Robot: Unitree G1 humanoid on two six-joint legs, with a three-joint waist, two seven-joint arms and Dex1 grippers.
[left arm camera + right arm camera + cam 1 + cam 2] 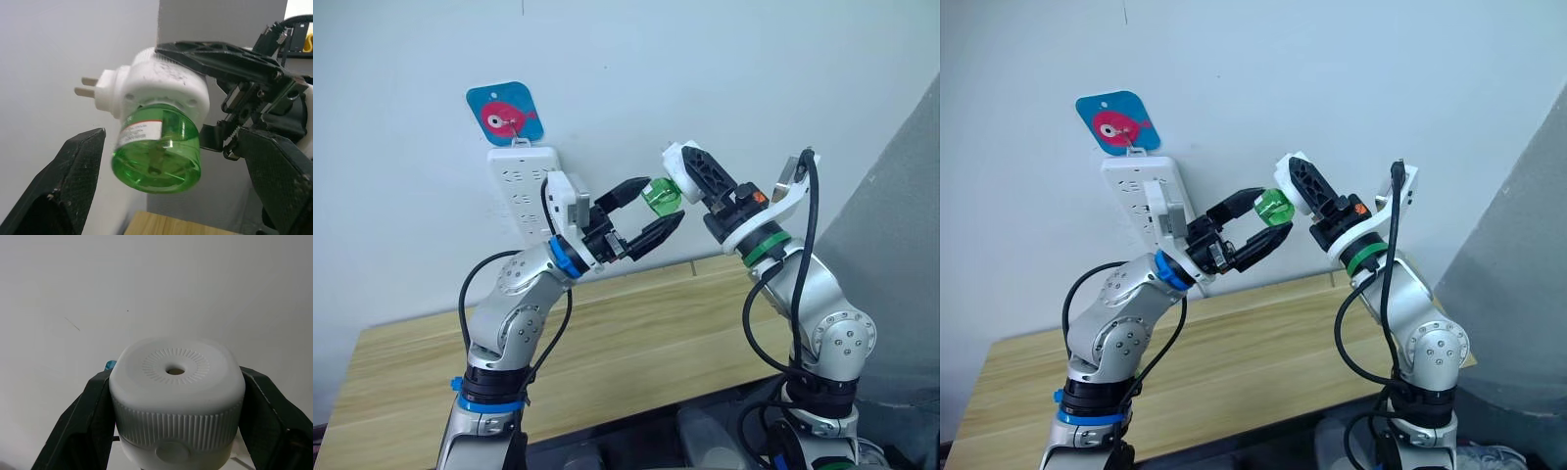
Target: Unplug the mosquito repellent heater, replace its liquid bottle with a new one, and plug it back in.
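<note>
The mosquito repellent heater point(673, 160), a small white rounded unit, is held up in the air in front of the wall with my right gripper point(683, 168) shut on its sides. Its two metal prongs point(87, 86) are bare and unplugged. A green liquid bottle point(661, 196) sits screwed into its underside. My left gripper point(658, 204) is open, one black finger point(63, 186) on each side of the bottle, apart from it. In the right wrist view, the heater's vented top point(175, 382) sits between my right fingers point(88, 416).
A tall white power strip point(519, 186) hangs on the wall behind my left arm, under a blue tag with a pink fish point(505, 113). A wooden table point(636, 333) lies below both arms. A grey panel point(891, 245) stands at the right.
</note>
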